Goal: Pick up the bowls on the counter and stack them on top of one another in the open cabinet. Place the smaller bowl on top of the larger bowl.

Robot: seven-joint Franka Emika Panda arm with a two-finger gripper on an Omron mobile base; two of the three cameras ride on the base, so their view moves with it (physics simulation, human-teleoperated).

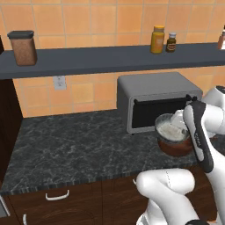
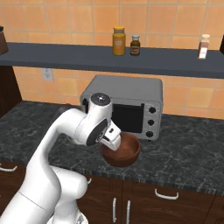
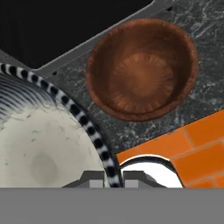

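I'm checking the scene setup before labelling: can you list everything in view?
smaller bowl: one, silvery-white with a black-and-white rim, lifted above the brown bowl, rim between the fingers
larger bowl: one, reddish-brown, on the counter before the microwave
counter: one, black marbled
microwave: one, grey, on the counter
shelf: one, dark grey, on the orange wall
jars and bottles: several, on the shelf
gripper: one, shut on the smaller bowl's rim

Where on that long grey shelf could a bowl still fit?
The shelf has a long bare stretch between the brown-filled jar at its left end and the yellow jar. Another gap lies between the small dark bottle and the white-labelled bottle. The two middle jars stand close together.
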